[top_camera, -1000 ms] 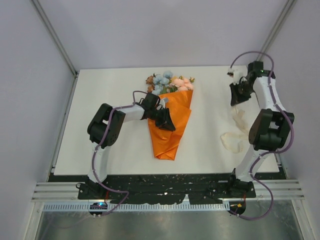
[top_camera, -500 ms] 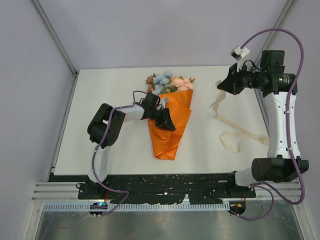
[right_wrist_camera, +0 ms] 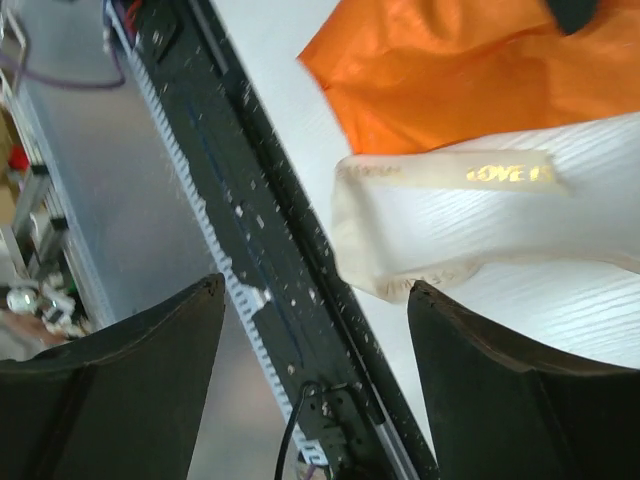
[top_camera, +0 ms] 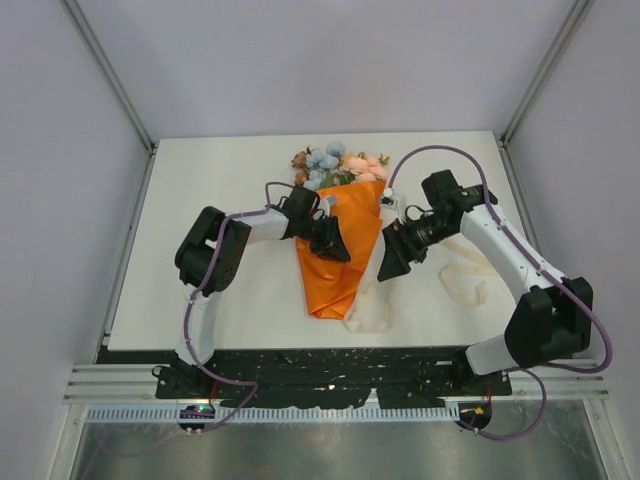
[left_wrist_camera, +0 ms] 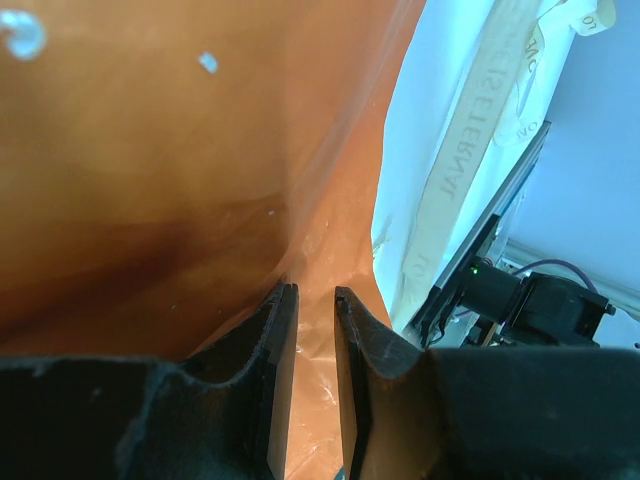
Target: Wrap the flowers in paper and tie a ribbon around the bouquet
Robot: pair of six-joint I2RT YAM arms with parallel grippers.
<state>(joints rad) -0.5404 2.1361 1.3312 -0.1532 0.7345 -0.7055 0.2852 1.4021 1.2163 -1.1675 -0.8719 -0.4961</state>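
Soft, even light falls from above; the white table (top_camera: 200, 185) is bright, shadows faint. Up close in the left wrist view the paper (left_wrist_camera: 150, 130) looks slightly blurred, darkening lower down. The ribbon (right_wrist_camera: 450, 230) in the right wrist view shows blurred by motion.

Materials and finish, as we find them.
We note the paper (top_camera: 340, 262) thin, crinkled, faintly glossy; the ribbon (right_wrist_camera: 450, 215) cream satin, softly sheened, with shiny gold print; the table (right_wrist_camera: 580, 300) white, matt, finely grained; the right gripper (right_wrist_camera: 315, 287) with matt black fingers (right_wrist_camera: 120, 390).
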